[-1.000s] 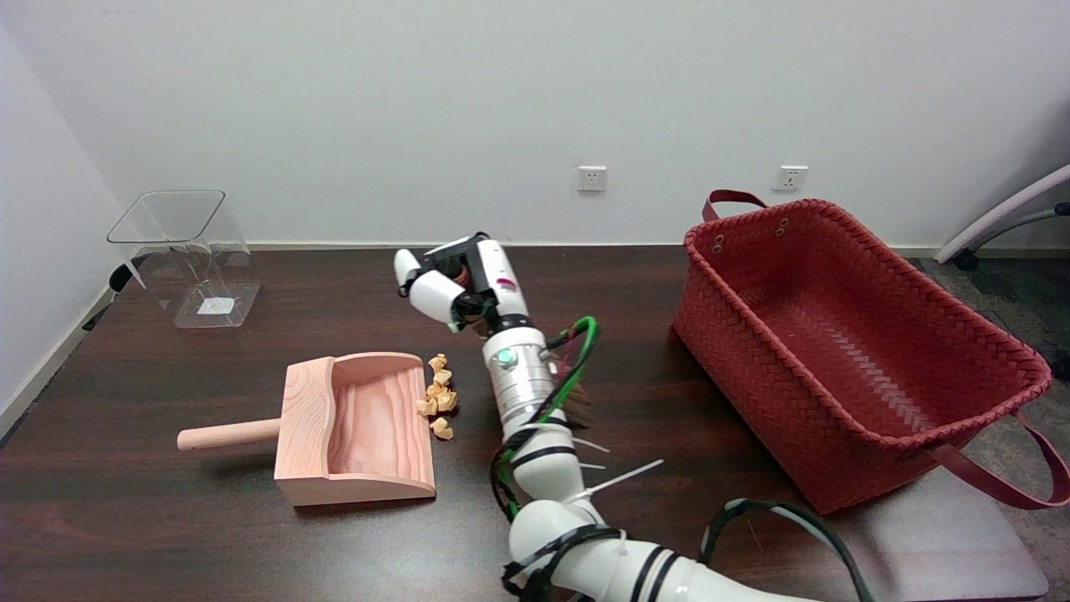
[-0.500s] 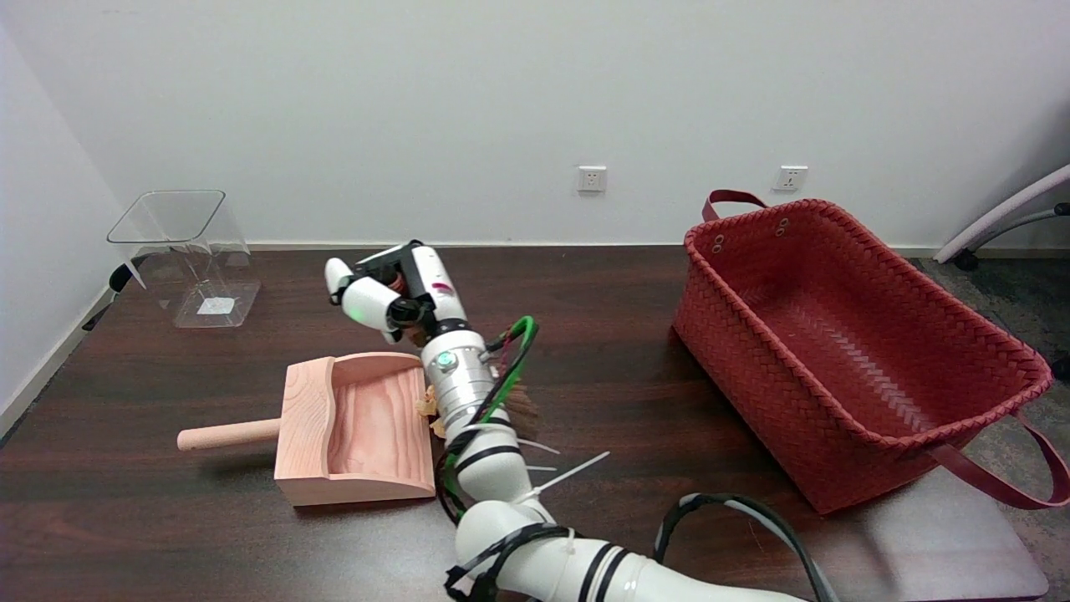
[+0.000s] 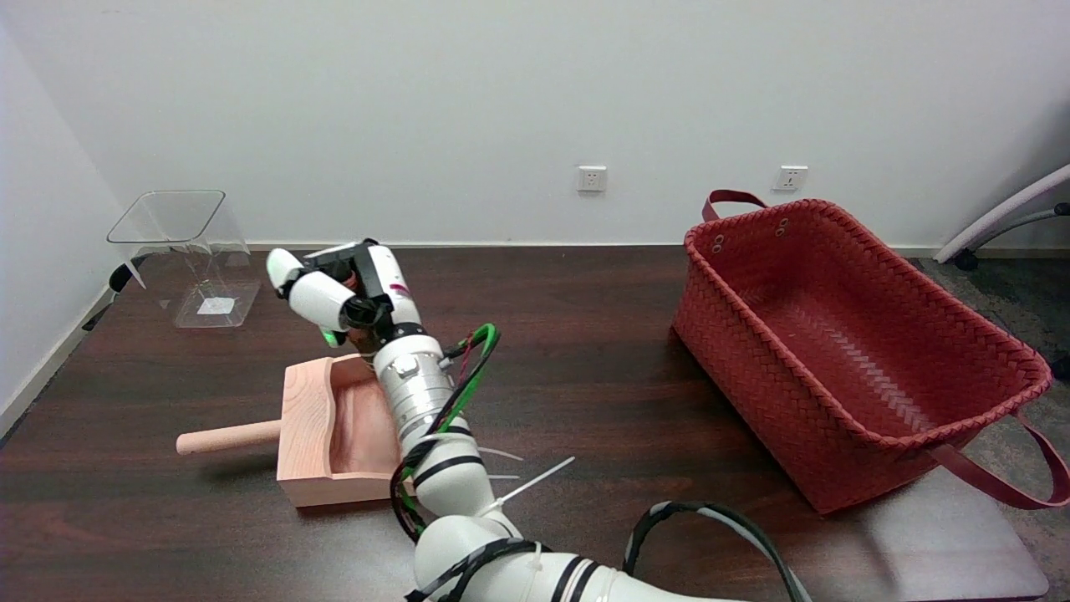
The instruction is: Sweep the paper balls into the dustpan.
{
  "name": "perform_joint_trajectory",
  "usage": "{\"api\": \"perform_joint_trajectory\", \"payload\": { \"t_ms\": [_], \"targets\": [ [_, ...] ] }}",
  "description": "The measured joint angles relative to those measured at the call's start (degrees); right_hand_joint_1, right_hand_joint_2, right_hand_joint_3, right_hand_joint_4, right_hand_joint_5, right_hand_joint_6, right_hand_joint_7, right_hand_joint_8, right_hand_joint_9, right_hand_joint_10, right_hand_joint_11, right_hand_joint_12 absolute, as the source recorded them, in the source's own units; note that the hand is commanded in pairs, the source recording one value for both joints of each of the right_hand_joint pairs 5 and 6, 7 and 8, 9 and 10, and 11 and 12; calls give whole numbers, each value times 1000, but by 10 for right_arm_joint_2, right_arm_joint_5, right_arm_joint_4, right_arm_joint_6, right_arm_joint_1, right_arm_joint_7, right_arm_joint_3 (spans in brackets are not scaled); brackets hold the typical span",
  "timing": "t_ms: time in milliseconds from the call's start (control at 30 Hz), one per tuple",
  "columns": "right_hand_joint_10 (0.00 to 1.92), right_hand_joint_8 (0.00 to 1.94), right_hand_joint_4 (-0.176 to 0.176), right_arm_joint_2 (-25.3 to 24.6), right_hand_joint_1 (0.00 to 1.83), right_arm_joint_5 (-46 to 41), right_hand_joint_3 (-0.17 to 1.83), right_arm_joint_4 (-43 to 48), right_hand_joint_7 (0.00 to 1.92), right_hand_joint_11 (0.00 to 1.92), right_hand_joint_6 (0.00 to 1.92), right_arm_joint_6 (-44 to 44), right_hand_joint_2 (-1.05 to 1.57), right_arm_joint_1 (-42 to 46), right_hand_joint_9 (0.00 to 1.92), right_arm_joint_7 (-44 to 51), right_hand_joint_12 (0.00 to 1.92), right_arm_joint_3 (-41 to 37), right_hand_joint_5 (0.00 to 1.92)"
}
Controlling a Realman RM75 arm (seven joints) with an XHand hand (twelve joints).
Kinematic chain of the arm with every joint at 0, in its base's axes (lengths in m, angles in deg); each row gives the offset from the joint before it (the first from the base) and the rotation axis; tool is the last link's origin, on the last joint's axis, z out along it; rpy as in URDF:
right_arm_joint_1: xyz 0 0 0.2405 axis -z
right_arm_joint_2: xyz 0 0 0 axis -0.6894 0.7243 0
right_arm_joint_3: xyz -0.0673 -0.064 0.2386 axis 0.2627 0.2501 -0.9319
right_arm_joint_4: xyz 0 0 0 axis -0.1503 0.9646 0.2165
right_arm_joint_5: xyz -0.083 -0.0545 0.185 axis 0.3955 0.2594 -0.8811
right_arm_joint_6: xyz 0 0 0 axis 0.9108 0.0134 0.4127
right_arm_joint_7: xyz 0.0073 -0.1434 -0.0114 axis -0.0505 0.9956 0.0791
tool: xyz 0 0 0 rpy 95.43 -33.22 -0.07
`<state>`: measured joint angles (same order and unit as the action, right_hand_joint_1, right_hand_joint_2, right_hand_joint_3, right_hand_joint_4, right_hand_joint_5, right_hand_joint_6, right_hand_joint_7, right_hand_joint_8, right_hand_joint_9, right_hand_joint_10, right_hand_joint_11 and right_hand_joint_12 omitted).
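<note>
Paper balls are hidden from us, likely under the forearm, below the robot hand. Its fingers curl on something we cannot make out. The dustpan beneath could slide across the table if pushed, scattering them.

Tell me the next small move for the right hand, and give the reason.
Probably lift the right hand up, away from the dustpan. The arm covers the wooden dustpan's open side, no paper balls show on the table, so uncovering would let the sweep be checked.
</note>
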<state>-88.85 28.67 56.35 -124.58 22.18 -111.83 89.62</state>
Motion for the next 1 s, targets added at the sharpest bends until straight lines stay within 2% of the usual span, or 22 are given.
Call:
{"api": "perform_joint_trajectory", "payload": {
  "t_ms": [467, 700, 900, 1000],
  "targets": [
    [1920, 1920, 0, -21, 676, 13, 358, 46, 1920, 1920, 1920, -17, 1571, 1, 1920, -25, 1920, 9, 1920],
    [1920, 1920, 0, -26, 785, 16, 286, 81, 1920, 1920, 1920, -27, 1571, 6, 1920, 6, 1920, 11, 1920],
    [1920, 1920, 0, -27, 863, 16, 420, 117, 1920, 1920, 1920, -33, 1571, 15, 1920, 56, 1920, 12, 1920],
    [1920, 1920, 0, -27, 899, 16, 574, 137, 1920, 1920, 1920, -36, 1571, 24, 1920, 86, 1920, 12, 1920]
  ]
}}
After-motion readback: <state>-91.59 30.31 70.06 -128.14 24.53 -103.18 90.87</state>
